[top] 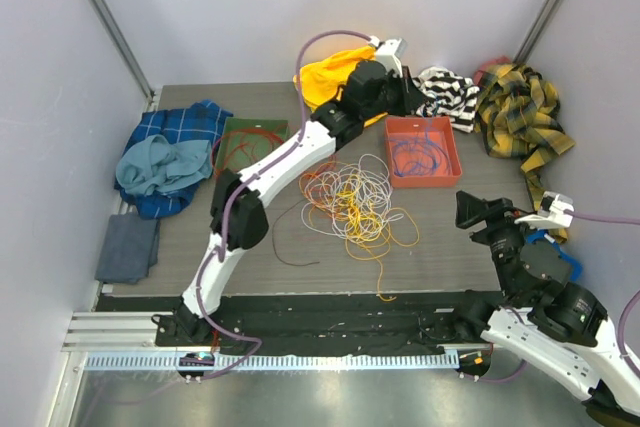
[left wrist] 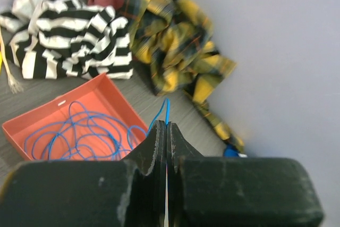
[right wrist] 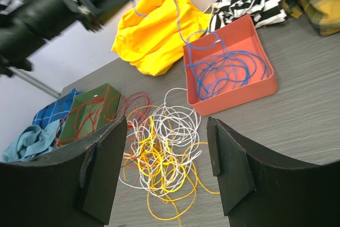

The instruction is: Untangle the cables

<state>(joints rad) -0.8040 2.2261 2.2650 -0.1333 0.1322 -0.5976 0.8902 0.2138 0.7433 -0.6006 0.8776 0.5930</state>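
Black right pincer (right wrist: 166,123): open, holding nothing, hovering low right in the top view, off to the side of the work. My read is that it's parked out of the way, free for the next strand.

Mid-frame is the tangle (top: 358,202): white, yellow and orange cables looped through each other on the table, not yet sorted.

Left of it is the green tray (top: 240,125) with red cables (top: 262,139) in it. Right of it is the orange tray (top: 425,182) with blue loops inside. Looks like one colour per tray.

Farthest, upper centre: my left pincer (left wrist: 166,126) is clamped shut on the blue cable (left wrist: 167,109), strand pinched at the tips and lifted above the tray's far side so the slack hangs into it.

Behind, by the wall: yellow cloth (top: 325,75), striped cloth (top: 445,92), plaid cloth (top: 520,112). None of it is involved.
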